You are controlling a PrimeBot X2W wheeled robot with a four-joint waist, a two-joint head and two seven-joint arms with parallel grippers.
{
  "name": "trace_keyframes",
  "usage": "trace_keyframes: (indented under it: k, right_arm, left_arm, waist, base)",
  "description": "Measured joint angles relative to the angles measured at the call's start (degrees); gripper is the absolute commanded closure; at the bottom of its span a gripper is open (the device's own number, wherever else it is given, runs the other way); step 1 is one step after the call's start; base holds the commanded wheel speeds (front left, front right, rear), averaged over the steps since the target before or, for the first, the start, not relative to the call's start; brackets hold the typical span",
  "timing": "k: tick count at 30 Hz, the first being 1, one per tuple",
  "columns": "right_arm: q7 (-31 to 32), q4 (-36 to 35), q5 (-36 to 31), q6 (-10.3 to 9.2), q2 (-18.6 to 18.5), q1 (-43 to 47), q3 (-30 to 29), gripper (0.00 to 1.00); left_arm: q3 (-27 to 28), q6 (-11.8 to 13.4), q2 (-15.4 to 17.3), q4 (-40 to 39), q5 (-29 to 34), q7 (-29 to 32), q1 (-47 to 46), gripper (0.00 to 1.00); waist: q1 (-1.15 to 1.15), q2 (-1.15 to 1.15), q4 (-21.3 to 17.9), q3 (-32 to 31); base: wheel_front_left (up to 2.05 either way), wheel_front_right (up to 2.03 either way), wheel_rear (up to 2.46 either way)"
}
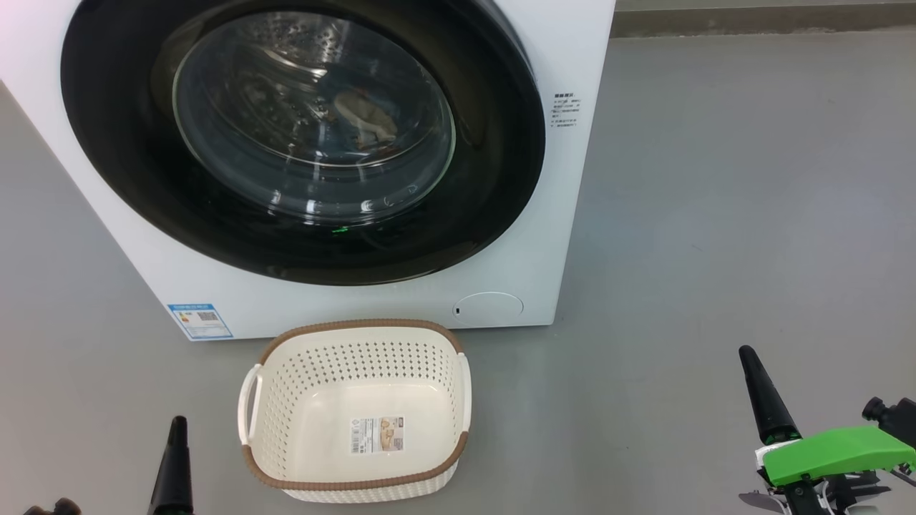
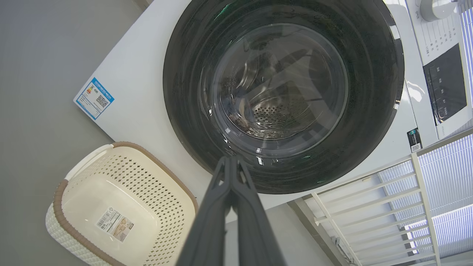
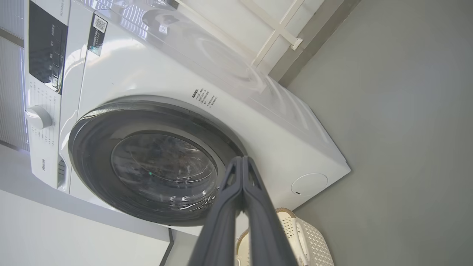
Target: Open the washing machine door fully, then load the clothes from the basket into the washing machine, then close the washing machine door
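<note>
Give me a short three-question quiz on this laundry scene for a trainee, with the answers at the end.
1. True or false: the washing machine door is shut.
2. The basket holds: A) clothes, B) only its label, C) a bottle.
3. Fill in: the left gripper and right gripper each have their fingers pressed ____.
Key: 1 true; 2 B; 3 together.
</note>
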Motion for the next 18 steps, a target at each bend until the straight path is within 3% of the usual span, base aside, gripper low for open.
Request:
trace_keyframes:
  k: [18]
  right_arm:
    - [2.67, 0.27, 9.14, -0.05, 1.96, 0.00, -2.54, 1.00]
  left_arm:
    - [0.62, 0.00, 0.00, 1.58, -10.56, 2.63, -1.36, 1.00]
  waist:
    - [0.00, 0.00, 0.52, -0.32]
  base:
    - [0.00, 0.00, 0.00]
